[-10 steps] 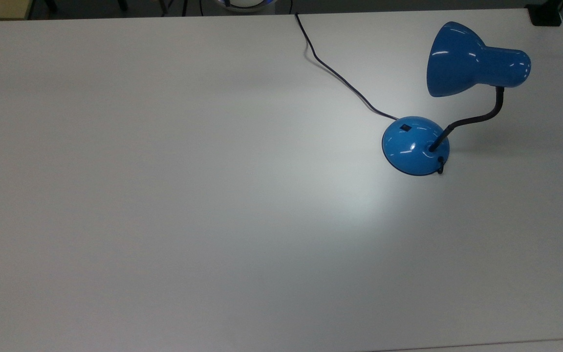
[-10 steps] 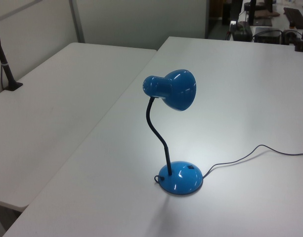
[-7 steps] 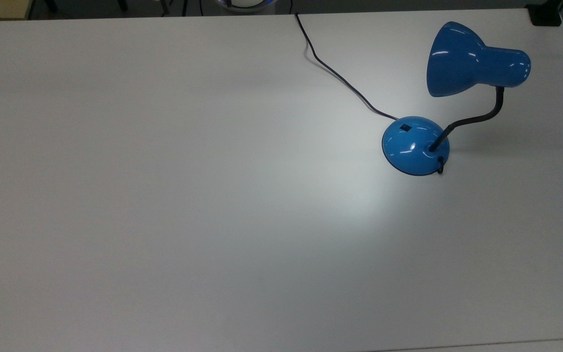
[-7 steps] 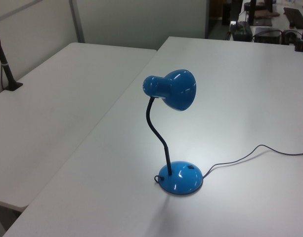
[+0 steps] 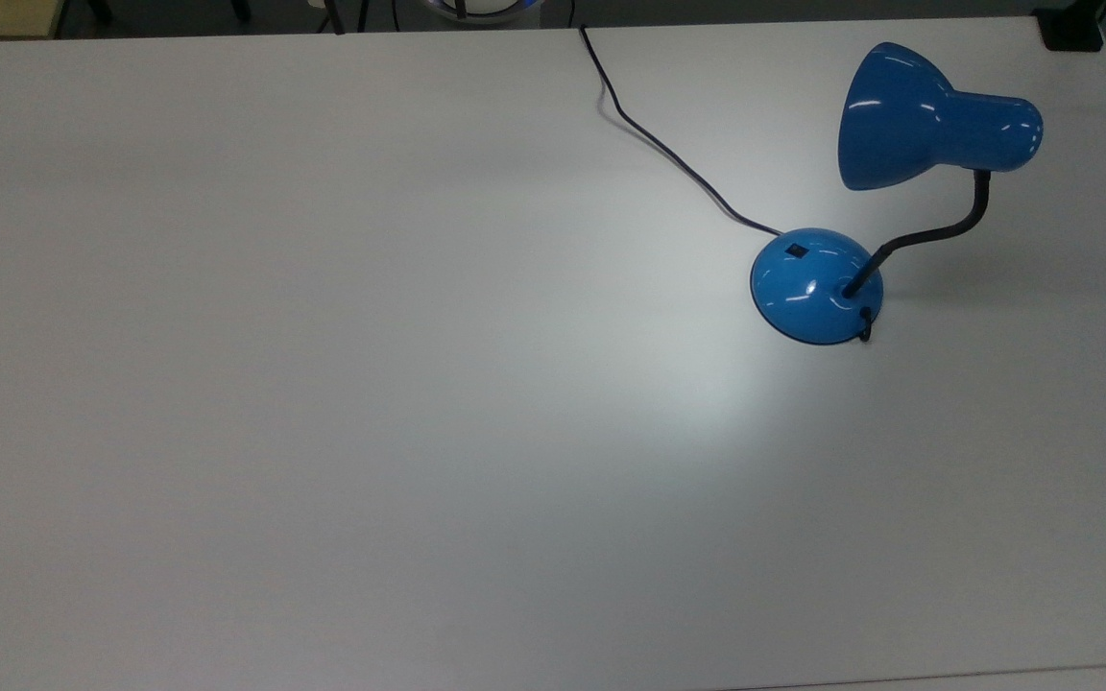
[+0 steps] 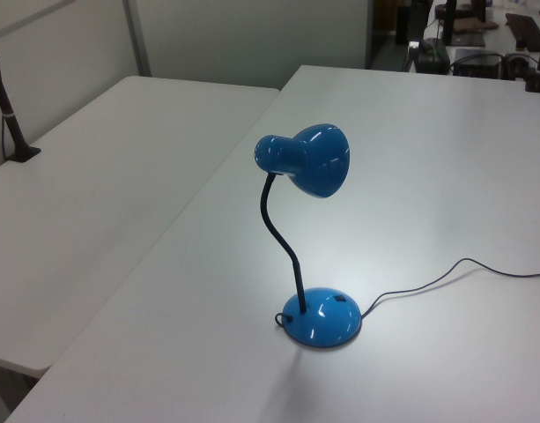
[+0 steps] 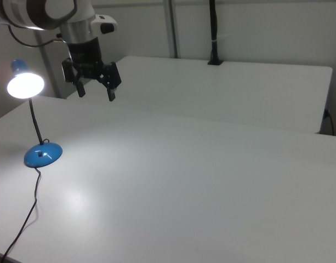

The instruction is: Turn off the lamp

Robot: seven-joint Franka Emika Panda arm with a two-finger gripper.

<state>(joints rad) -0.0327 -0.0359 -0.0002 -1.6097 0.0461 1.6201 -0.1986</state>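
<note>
Glossy blue lamp (image 5: 817,286) glows on the smooth white counter (image 5: 323,384), gripper (image 7: 95,90) up high, fingers spread wide, holding nothing.

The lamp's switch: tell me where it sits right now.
In the top view, the small black switch sits on the upper-left part of the lamp's round blue base, near where the black cord enters it.

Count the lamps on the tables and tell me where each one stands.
1. The lamp stands on the white table, toward the top view's right side, lit, its cord running to the far edge. The neighbouring table carries none.
</note>
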